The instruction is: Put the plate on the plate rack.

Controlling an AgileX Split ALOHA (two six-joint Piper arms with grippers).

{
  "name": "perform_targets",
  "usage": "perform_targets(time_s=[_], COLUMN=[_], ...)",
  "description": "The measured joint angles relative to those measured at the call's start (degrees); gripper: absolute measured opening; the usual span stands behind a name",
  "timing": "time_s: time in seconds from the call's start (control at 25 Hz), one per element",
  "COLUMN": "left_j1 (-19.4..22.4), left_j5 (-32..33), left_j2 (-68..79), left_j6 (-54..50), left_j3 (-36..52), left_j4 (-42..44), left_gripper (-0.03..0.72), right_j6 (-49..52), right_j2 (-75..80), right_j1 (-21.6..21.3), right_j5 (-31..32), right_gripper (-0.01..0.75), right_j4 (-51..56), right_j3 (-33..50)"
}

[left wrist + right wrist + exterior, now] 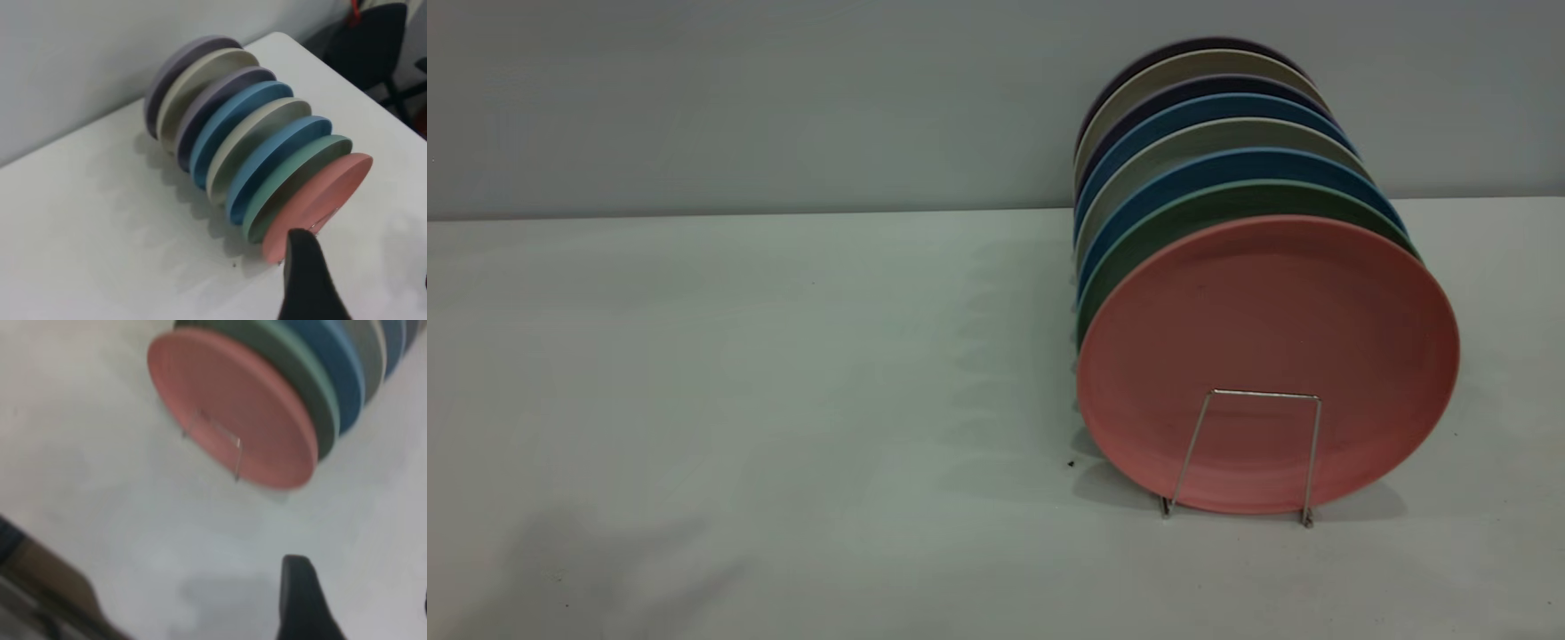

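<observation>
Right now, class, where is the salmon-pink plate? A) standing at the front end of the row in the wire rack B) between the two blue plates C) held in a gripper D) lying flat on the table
A: the salmon-pink plate stands on edge behind the front loop of the wire plate rack, just ahead of the green plate.

Exterior view: raised, looking obliquely down at the table [738,400], facing the plate [1267,356] head-on in the plate rack [1249,453]. Both wrist views look down obliquely past one dark finger [310,280] at the same plate row, which all three share.
</observation>
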Motion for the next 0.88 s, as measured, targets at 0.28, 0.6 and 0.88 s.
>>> perform_targets(time_s=[0.28,0.6,0.88], left_j1=[-0.39,-9.11,-12.26], left_j5=[4.38,10.24,14.23], left_j2=[-11.02,-24.16,-35.21], left_j6=[-8.14,-21.97,-31.3], left_j3=[0.0,0.0,0.0], left_j4=[6.97,25.14,31.33], left_gripper=[0.455,0.455,0.455], right_j6=[6.5,13.4,15.76], right_j2=[-6.41,-17.03,-27.34], right_j1=[0.0,0.0,0.0], right_j5=[8.38,13.17,13.17], right_gripper=[0.385,0.384,0.384], right_j4=[-2.43,-2.57,-1.11], right_j3=[0.0,0.0,4.0])
